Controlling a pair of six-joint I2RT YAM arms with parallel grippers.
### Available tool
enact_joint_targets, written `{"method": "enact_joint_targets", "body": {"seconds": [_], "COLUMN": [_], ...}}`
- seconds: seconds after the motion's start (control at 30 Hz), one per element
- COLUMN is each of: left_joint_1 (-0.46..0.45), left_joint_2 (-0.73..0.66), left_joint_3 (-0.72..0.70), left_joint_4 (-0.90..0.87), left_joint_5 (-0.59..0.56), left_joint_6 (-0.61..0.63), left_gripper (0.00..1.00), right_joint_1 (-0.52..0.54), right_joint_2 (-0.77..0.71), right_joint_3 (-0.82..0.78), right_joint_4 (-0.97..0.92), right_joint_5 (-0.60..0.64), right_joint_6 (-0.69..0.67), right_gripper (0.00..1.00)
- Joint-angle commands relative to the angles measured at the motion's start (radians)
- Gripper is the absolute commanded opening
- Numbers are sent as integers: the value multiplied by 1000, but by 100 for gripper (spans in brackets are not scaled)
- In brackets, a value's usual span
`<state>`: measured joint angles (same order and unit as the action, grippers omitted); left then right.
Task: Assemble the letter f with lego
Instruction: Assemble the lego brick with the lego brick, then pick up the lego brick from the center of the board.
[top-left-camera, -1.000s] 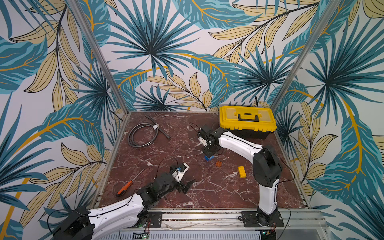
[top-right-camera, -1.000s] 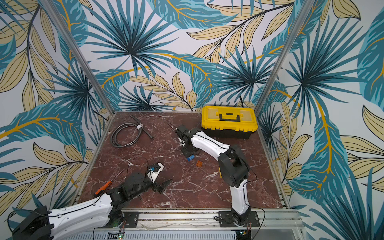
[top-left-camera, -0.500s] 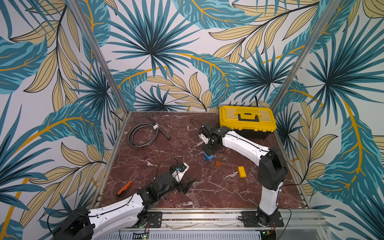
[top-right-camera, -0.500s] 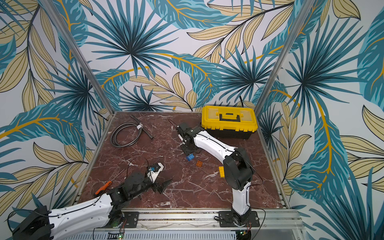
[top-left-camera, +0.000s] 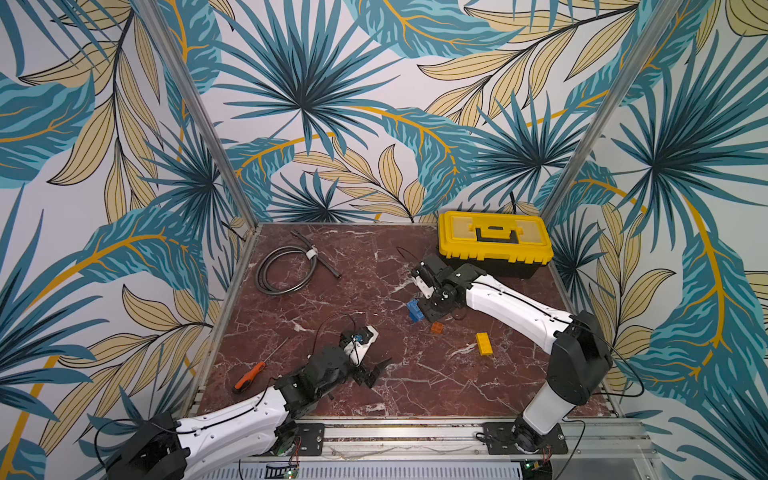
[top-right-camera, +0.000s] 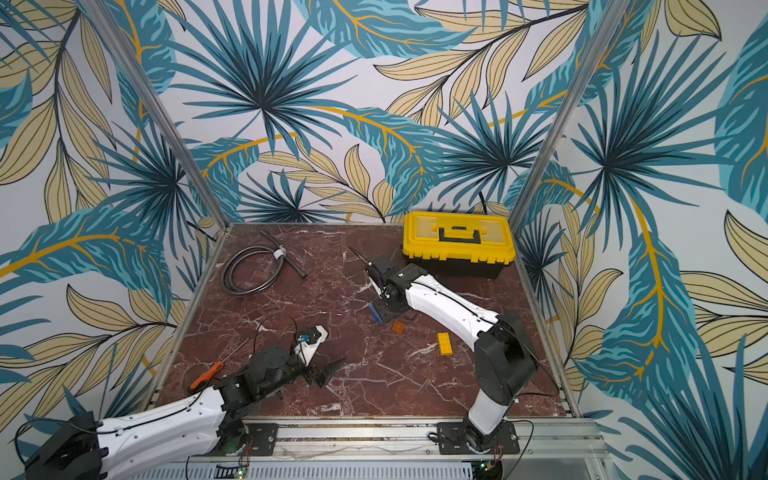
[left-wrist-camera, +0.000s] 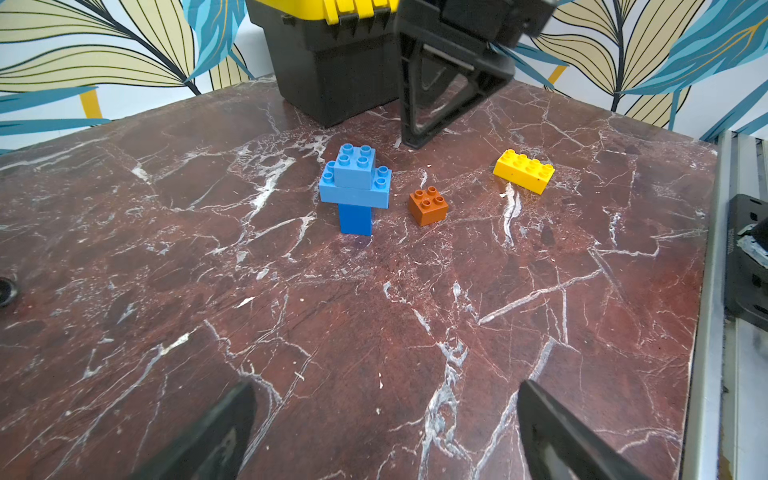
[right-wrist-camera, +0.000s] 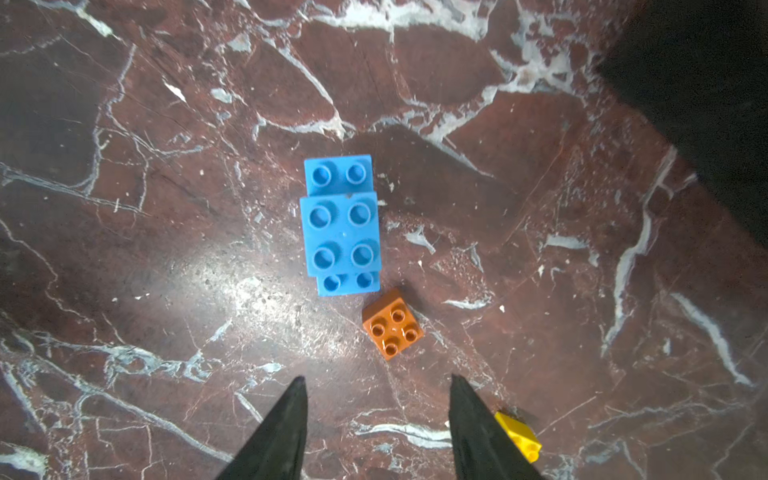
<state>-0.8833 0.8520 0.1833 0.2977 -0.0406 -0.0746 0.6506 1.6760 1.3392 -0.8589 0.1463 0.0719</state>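
Build's only partway there. We've got a blue stack (left-wrist-camera: 355, 187) standing upright near the middle of the desk (top-left-camera: 365, 257). It has a dark blue stem at the bottom, a long lighter blue brick across it, and a squarish blue brick centred on top, studs up. Looking straight down from the right wrist, two studs of the long brick poke out at each end.

The orange brick (left-wrist-camera: 428, 205) sits loose on the desk just beside the stack, near but not touching. The yellow brick (left-wrist-camera: 523, 170) lies flat further out on the same side, apart from both.

The right arm (top-left-camera: 511, 303) reaches in from the toolbox (top-left-camera: 494, 241) side, and the right jaws are apart with nothing between them. In the right wrist view we see bare desk in the gap, with the orange brick just past the tips and the yellow brick peeking out from behind one finger (right-wrist-camera: 478, 432). In both top views they're right next to the blue stack, and we can't tell whether anything touches.

The left arm (top-left-camera: 232, 424) is low at the near edge, well apart from the bricks, left jaws spread wide and empty. A coiled hose (top-left-camera: 286, 270) and an orange-handled screwdriver (top-left-camera: 249, 376) lie off on the left side of the desk.
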Motion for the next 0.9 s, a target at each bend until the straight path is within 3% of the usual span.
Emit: {"method": "enact_joint_targets", "body": {"seconds": [0.0, 0.27, 0.87], "left_joint_1": [-5, -4, -3], "left_joint_2": [-15, -30, -33], "left_joint_3": [12, 5, 3], "left_joint_4": [15, 14, 12], "left_joint_5": [12, 14, 13], "left_joint_6": [8, 7, 3], "left_gripper": [99, 99, 99], "right_joint_1": [0, -2, -26], "right_joint_2": [-56, -77, 63], "right_joint_3": [-86, -237, -287], "right_joint_4": [49, 164, 312], "right_joint_5": [-25, -20, 92], "right_joint_6": [60, 102, 118], "right_gripper": [56, 57, 60]}}
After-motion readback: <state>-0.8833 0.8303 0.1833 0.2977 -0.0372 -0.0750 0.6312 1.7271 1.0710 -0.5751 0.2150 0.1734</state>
